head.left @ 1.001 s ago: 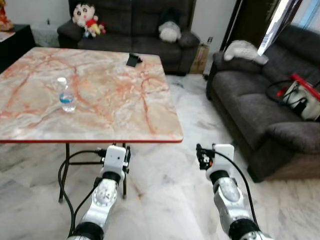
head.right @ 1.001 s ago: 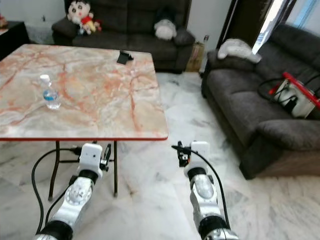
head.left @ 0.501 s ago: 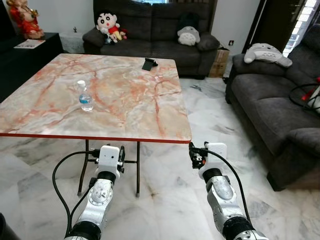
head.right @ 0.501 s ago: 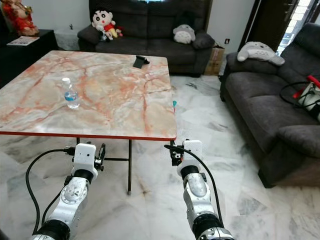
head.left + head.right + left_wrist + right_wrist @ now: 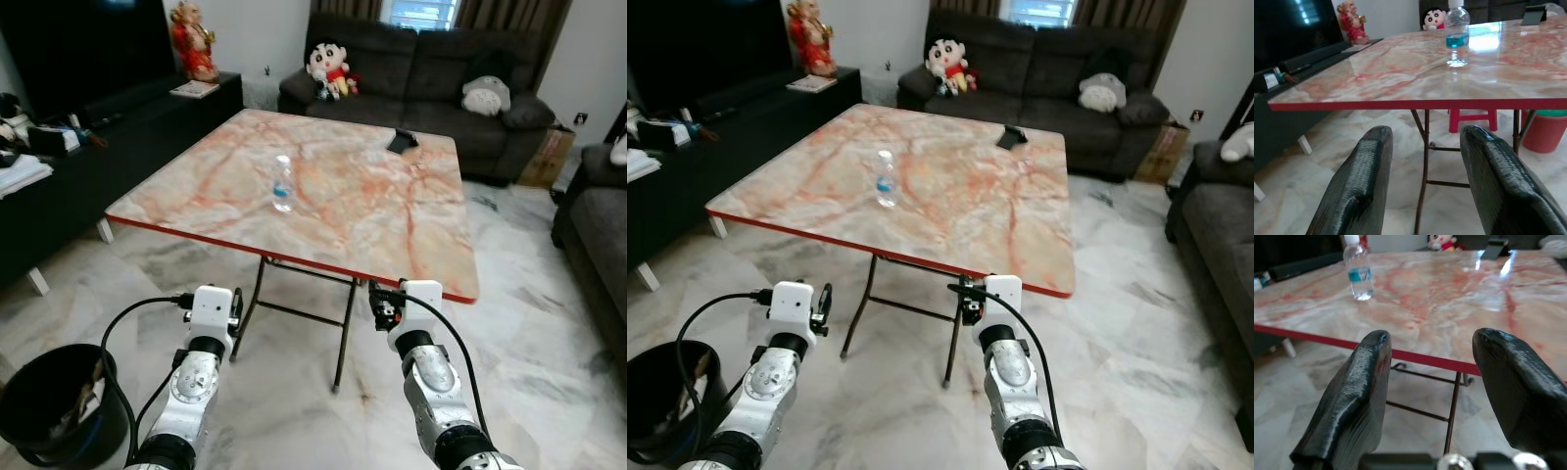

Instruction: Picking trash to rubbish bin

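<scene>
From the head views a water bottle (image 5: 283, 183) stands upright mid-tabletop (image 5: 343, 211) with a black bin (image 5: 59, 406) on the floor at the robot's left, while each wrist view shows the left gripper (image 5: 1425, 147) and right gripper (image 5: 1430, 350) below the tabletop edge, jaws apart and empty.

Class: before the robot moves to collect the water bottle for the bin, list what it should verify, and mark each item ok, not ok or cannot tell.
1. Water bottle upright on the marble table: ok.
2. Left gripper open, holding nothing: ok.
3. Right gripper open, holding nothing: ok.
4. Bottle within reach: not ok; both grippers are short of the table edge.
5. Black bin located, on the floor to the robot's left: ok.
6. Bottle empty: cannot tell.
</scene>
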Robot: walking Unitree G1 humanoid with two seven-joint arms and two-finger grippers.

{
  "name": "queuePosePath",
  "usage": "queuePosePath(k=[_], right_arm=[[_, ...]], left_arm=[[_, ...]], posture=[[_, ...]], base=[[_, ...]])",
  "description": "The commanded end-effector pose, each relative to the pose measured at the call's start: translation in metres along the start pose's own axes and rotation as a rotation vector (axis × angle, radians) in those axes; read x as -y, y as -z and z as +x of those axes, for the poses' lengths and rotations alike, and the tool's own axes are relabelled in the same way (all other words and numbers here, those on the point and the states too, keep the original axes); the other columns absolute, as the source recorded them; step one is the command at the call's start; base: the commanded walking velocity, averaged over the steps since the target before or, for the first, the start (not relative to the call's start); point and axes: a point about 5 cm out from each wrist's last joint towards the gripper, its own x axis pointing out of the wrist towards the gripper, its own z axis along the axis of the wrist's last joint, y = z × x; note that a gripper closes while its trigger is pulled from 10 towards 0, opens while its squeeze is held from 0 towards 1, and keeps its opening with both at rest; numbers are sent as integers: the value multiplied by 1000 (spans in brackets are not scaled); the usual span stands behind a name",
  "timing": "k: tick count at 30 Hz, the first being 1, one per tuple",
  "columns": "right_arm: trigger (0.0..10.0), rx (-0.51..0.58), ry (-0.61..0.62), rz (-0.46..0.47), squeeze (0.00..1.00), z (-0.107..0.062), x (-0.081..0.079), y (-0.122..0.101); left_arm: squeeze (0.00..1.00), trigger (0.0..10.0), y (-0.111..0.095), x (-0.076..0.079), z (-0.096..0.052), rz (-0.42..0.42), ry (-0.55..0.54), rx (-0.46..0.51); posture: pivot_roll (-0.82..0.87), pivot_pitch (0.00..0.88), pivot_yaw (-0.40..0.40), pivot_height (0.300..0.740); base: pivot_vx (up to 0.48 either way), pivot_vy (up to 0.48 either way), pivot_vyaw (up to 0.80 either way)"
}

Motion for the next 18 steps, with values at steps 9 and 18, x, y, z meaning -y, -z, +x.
queuePosePath(k=[9, 18], right_arm=[[10000, 18, 12, -5, 0, 3, 6, -6], [10000, 19, 10, -6, 0, 3, 4, -7]], left_arm=[[0, 10000, -6, 2, 5, -10, 10, 9], [0, 10000, -8, 1, 6, -28, -3, 13]], posture=[[132, 0, -55, 740], [133, 0, -55, 740]], base=[[0, 420, 0], [0, 309, 0]])
